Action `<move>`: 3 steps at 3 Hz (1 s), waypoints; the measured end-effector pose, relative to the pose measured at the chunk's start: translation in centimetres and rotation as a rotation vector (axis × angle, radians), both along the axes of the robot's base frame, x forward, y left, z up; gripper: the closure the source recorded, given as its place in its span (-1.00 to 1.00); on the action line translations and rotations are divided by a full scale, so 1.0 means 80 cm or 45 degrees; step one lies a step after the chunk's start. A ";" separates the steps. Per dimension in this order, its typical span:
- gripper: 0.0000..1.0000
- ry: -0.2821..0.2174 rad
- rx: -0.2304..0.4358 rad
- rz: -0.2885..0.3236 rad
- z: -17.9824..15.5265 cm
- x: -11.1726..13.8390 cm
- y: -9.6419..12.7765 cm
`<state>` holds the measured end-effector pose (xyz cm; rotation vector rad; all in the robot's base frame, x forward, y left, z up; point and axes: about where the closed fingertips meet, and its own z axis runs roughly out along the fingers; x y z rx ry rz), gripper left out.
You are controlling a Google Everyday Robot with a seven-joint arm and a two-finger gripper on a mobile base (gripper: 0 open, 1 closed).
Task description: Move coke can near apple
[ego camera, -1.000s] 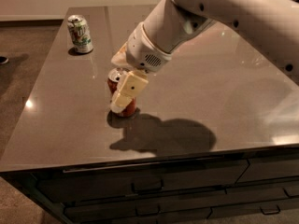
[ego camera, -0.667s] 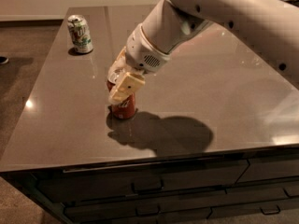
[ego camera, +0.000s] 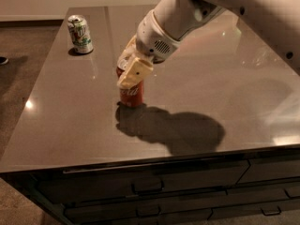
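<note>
Gripper [ego camera: 129, 71] is left of centre over the desk [ego camera: 225, 93], clenched on the coke can [ego camera: 132, 93]. From my feed I read it as grasping the can's upper half. One cream finger [ego camera: 134, 72] lies across the near side of the can and hides part of it; the other finger is behind the can and mostly hidden. The coke can is upright, with its red lower body and a bit of white script showing below the finger. It sits roughly midway between the near and far edges of the desk, a little left of the middle. I cannot tell whether its base rests on the desk or is just off it, since a dark shadow [ego camera: 183, 130] starts right at the base and spreads to the near right. The white arm [ego camera: 187, 13] comes in from the far right and angles down to the gripper. A white-and-green can [ego camera: 80, 33] stands upright at the far left corner of the desk, well apart from the coke can and not touched by anything. The desk top is grey and glossy with light reflections. Dark drawers [ego camera: 147, 186] with handles run along its near front, and brown floor [ego camera: 23, 41] shows on the left.
</note>
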<state>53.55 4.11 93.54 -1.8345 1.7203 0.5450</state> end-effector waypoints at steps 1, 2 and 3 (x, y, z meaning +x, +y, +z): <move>1.00 -0.004 0.003 -0.098 0.019 0.037 -0.027; 1.00 0.025 0.018 -0.264 0.032 0.087 -0.055; 1.00 0.074 0.059 -0.470 0.034 0.137 -0.080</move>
